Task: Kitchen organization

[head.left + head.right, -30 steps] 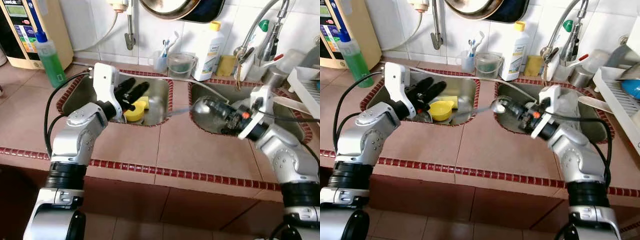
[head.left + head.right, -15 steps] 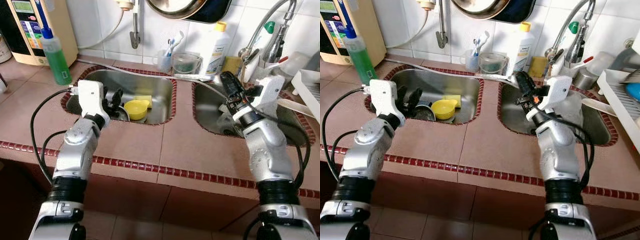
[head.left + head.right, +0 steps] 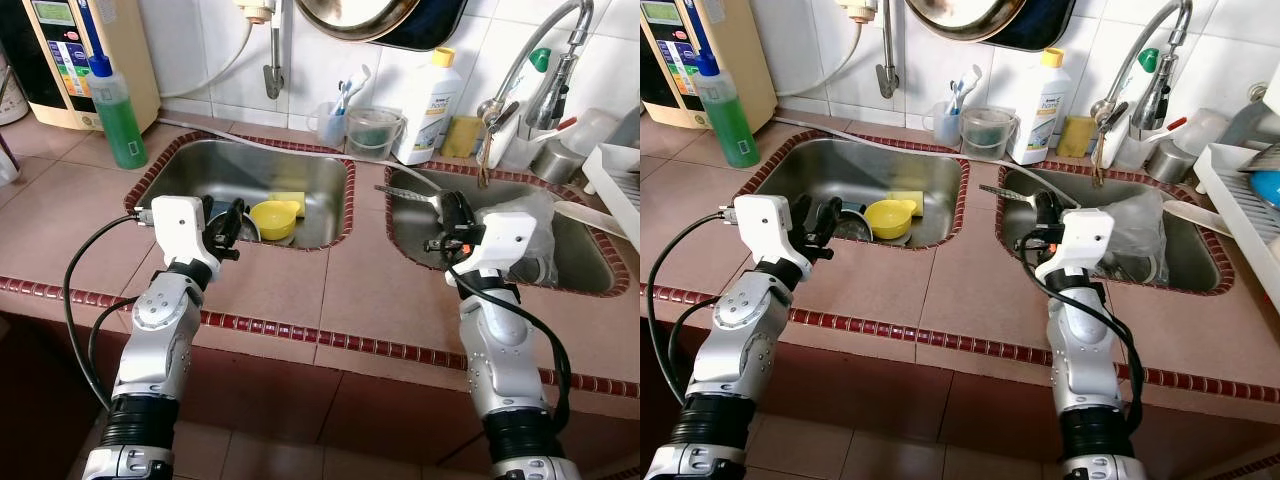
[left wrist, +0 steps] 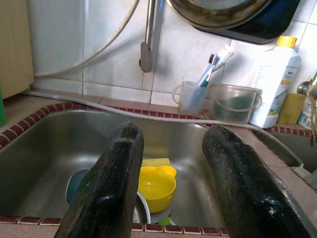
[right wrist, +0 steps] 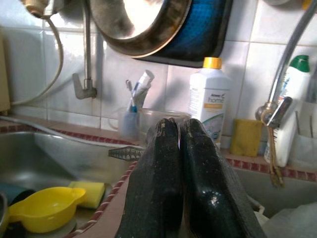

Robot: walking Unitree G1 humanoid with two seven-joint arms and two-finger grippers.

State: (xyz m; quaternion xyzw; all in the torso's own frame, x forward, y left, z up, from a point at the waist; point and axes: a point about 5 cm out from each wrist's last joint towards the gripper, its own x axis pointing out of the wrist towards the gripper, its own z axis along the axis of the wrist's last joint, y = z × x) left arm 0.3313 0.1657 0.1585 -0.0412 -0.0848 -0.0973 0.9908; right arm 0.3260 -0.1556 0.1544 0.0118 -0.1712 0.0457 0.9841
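Hovering over the left sink's (image 3: pixel 180 175) front edge, the left hand (image 3: pixel 228 222) gapes wide; the right hand (image 3: pixel 452 215), pressed tight on a ladle (image 3: pixel 400 190), sits above the right sink's (image 3: pixel 590 275) near-left corner.

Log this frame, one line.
left gripper: open, over left sink | right gripper: shut on ladle | yellow bowl in sink

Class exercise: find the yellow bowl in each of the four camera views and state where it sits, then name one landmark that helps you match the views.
Left eye view: yellow bowl in the left sink basin, right of the left gripper.
Right eye view: same basin.
Left wrist view: between the open fingers, in the sink.
Right wrist view: beside the shut right gripper, low in the sink.
Shared landmark: white yellow-capped bottle.
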